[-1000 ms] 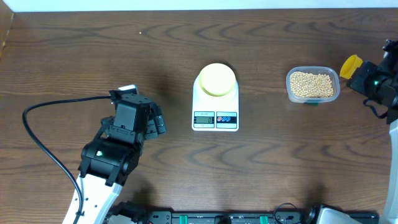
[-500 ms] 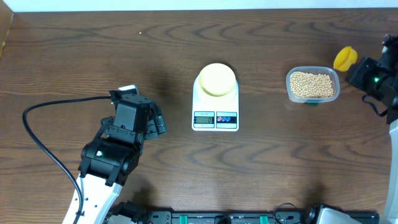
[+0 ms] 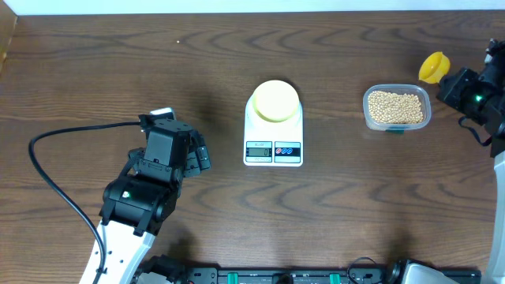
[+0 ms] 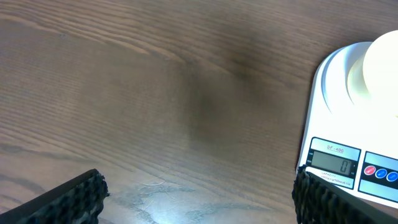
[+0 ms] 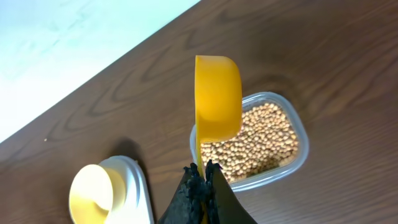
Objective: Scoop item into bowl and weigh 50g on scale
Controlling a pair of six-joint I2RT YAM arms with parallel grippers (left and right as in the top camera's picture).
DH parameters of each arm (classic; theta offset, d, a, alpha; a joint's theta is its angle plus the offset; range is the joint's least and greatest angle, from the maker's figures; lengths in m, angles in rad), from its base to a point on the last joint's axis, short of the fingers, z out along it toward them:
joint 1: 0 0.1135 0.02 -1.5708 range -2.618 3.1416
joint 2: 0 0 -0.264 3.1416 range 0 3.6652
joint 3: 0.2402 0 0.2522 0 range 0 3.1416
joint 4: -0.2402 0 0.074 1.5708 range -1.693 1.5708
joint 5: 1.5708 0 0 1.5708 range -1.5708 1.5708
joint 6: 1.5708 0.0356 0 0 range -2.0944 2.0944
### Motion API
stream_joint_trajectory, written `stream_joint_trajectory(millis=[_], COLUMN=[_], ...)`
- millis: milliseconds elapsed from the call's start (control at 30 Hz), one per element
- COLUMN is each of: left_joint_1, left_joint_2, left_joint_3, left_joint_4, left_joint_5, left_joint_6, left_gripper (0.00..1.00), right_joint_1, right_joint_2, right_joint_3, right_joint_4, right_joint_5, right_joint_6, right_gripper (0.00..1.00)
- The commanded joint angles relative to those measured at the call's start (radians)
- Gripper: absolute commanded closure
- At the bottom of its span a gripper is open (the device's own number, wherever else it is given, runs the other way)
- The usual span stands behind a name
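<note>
Tan beans (image 3: 395, 107) (image 5: 264, 140) fill a clear plastic tub (image 3: 397, 108) (image 5: 298, 127) right of centre. The pale yellow bowl (image 3: 274, 100) (image 5: 93, 193) (image 4: 382, 68) sits on the white scale (image 3: 273, 143) (image 4: 339, 130) (image 5: 140, 186), whose display reads zero. My right gripper (image 3: 456, 84) (image 5: 202, 169) is shut on the thin handle of a bright yellow scoop (image 3: 432, 66) (image 5: 216, 96), held in the air beside the tub's far right corner. My left gripper (image 3: 197, 155) (image 4: 199, 196) hangs open over bare table left of the scale, nothing between its fingers.
A black cable (image 3: 59, 170) loops across the table at the left, by the left arm. The table's far edge (image 5: 93, 68) meets a pale surface behind the tub. Dark wooden tabletop (image 3: 355, 205) surrounds the scale.
The right gripper has carried the scoop up and to the left, from the tub's right side toward its far corner. The left arm has not moved.
</note>
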Motion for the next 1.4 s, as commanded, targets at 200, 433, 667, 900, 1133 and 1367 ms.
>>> stream_joint_trajectory(millis=[200,433,667,900,1133,1367], left_joint_1=[0.005,0.000,-0.010,-0.010,-0.010,-0.010], left_joint_2=[0.003,0.100,0.201,0.181,0.122,0.123], left_joint_3=[-0.003,-0.003,-0.003,-0.003,-0.003,-0.003], left_joint_4=[0.109,0.108,0.119,0.149,0.166,0.166], left_joint_5=[0.322,0.646,0.656,0.608,0.514,0.510], left_joint_6=[0.111,0.300,0.330,0.328,0.328,0.328], left_gripper=[0.02,0.02,0.02,0.02,0.02,0.02], right_joint_1=[-0.001,-0.001,-0.001,-0.001,-0.001,-0.001], right_joint_2=[0.004,0.004,0.004,0.004,0.004,0.004], right_joint_3=[0.000,0.000,0.000,0.000,0.000,0.000], right_joint_4=[-0.021,-0.011,0.010,0.001,-0.005,-0.022], right_joint_5=[-0.040,-0.039,-0.039,-0.036,-0.035,-0.035], right_joint_6=[0.013,0.013,0.013,0.009,0.003,-0.126], right_gripper=[0.99,0.99,0.99,0.99,0.99,0.99])
